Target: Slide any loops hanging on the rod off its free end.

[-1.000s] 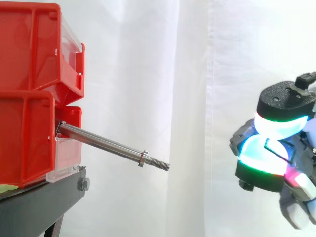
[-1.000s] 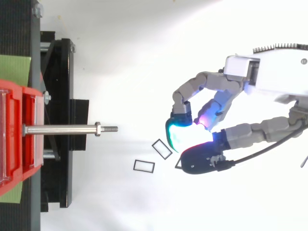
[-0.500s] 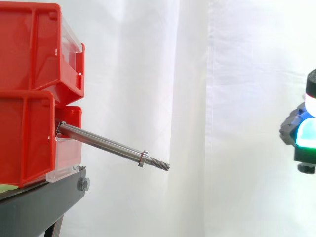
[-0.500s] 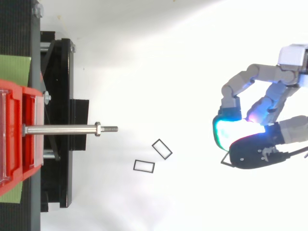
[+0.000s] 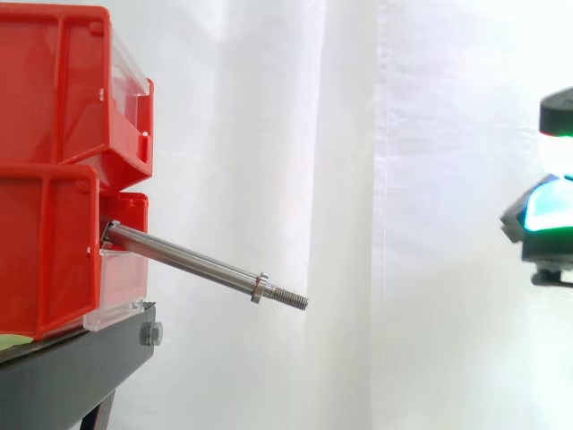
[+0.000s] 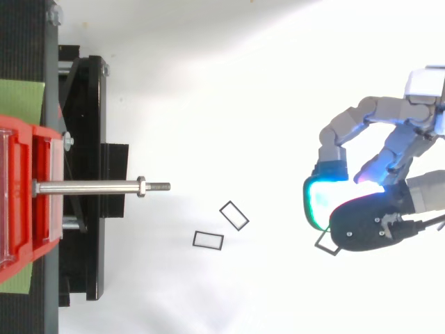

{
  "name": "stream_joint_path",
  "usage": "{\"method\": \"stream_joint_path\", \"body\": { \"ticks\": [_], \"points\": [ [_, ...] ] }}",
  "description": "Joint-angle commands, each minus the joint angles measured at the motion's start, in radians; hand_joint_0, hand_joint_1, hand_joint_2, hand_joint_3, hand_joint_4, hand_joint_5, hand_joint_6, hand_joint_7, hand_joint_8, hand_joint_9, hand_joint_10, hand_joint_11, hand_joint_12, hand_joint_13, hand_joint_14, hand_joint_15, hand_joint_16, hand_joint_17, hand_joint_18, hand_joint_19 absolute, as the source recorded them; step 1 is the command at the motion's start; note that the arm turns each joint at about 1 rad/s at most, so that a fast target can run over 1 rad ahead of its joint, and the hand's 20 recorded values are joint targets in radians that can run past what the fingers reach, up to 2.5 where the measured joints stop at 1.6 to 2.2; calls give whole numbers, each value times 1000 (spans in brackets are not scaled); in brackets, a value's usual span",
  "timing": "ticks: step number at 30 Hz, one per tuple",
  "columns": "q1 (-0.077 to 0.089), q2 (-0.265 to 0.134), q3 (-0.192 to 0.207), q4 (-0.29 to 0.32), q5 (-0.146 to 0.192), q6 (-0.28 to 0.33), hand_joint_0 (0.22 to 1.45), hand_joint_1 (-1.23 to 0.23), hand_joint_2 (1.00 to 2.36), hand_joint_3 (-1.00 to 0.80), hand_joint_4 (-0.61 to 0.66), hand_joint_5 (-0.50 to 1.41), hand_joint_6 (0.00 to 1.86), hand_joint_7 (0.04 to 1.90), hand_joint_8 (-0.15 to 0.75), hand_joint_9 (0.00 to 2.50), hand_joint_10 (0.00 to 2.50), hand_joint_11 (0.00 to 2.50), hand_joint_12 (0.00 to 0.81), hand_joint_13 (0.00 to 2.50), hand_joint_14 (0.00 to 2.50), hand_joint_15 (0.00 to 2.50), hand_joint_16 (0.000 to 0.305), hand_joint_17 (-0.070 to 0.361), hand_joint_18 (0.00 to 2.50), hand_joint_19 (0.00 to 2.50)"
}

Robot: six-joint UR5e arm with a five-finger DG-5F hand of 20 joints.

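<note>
The hand, withdrawn to 3 o'clock pinching a rectangular loop, leaves the rod bare; two freed loops lie at its 4 o'clock.

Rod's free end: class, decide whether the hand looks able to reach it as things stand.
Probably yes: the hand is far off, fingers curled on a loop, but nothing stands between it and the rod.

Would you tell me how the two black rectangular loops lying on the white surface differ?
The level loop lies nearly parallel to the steel rod; the tilted loop sits diagonally. The tilted loop is closer to the rod's line than the level loop. Both lie off the rod, apart.
</note>
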State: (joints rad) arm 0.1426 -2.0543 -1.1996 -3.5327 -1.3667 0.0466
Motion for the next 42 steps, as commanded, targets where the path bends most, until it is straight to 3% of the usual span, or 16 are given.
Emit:
{"method": "stream_joint_path", "body": {
  "ticks": [1, 9, 16, 38, 42],
  "points": [
    [2, 0, 0, 61, 0, -8, 546, -756, 1090, 22, -57, -71, 860, 1116, 294, 1088, 18, 484, 416, 852, 13, 362, 66, 148, 941, 355],
    [-2, 0, 0, 202, 0, -21, 546, -756, 1095, 13, -65, -71, 860, 1118, 291, 1089, 19, 475, 413, 849, 15, 364, 65, 147, 940, 346],
    [-2, -1, 0, 268, 0, -22, 547, -755, 1098, 4, -71, -72, 861, 1103, 290, 1097, 18, 485, 412, 844, 13, 353, 66, 149, 923, 341],
    [0, 0, 0, 276, 0, -22, 531, -746, 1176, -11, -82, -70, 863, 1069, 271, 1193, 20, 546, 382, 905, 16, 404, 65, 147, 879, 349],
    [-2, 0, 0, 276, 0, -21, 529, -734, 1164, 5, -75, -70, 866, 1048, 279, 1204, 22, 557, 387, 923, 15, 420, 55, 123, 819, 311]
  ]
}}
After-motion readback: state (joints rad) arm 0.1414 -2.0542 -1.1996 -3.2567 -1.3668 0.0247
